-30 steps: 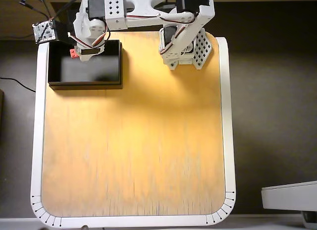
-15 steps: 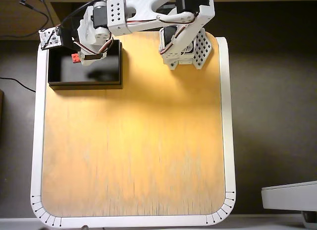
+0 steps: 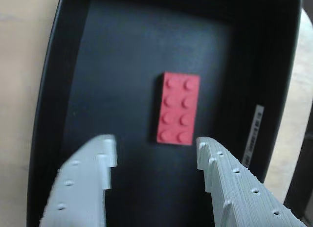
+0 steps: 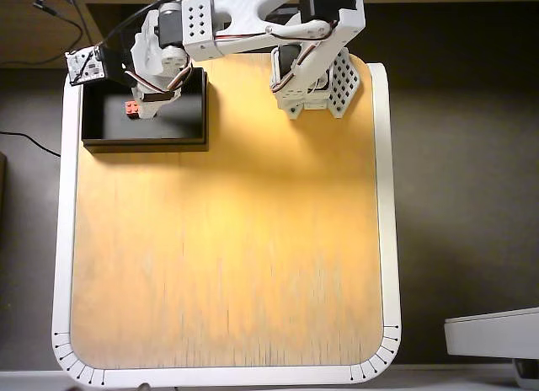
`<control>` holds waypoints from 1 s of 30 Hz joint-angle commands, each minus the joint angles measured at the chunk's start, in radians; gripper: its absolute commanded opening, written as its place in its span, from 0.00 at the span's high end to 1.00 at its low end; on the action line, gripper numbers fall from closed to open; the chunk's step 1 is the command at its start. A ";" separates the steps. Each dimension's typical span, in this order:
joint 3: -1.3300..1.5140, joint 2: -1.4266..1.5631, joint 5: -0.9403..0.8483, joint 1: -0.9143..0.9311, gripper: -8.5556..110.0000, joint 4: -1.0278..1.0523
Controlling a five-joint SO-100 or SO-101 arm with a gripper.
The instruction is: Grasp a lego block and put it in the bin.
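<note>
In the wrist view the hand (image 3: pixel 156 153) fills the near, lower edge of the picture, its two pale grey fingers (image 3: pixel 85 183) standing well apart with nothing between them, each with a stepped inner edge and small dimples along its face. Just beyond the fingertips, the lego block (image 3: pixel 178 108) lies flat on the dark floor of the bin (image 3: pixel 46 104), studs up in two rows of four, its long side running away from the camera; it touches neither finger and sits roughly in the middle of the floor, clear of all the walls. The bin's black walls rise on the left, right and far sides, and a small white label strip (image 3: pixel 253 135) runs along the right-hand rim (its print is too blurred to read). Past the rim on both sides shows the light wooden counter (image 4: pixel 227 239). From overhead, the bin (image 4: pixel 105 125) rests at the far left corner of the counter, the arm (image 4: pixel 244 20) reaches over it from its base (image 4: pixel 316 83) at the far edge, and a speck of red (image 4: pixel 132 108) marks the block inside the bin beside the lowered hand (image 4: pixel 152 109); the counter has a white border, with tick marks at its near corners
</note>
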 commanded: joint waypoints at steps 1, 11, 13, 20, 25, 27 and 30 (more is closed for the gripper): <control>-0.015 0.051 0.003 0.017 0.76 -0.037; -0.017 0.135 -0.048 0.008 0.76 -0.038; -0.017 0.167 -0.067 -0.002 0.76 -0.037; -0.015 0.298 -0.087 -0.040 0.74 0.054; -0.017 0.426 -0.158 -0.170 0.73 0.083; -0.017 0.480 -0.202 -0.247 0.73 0.078; -0.017 0.545 -0.244 -0.357 0.73 0.064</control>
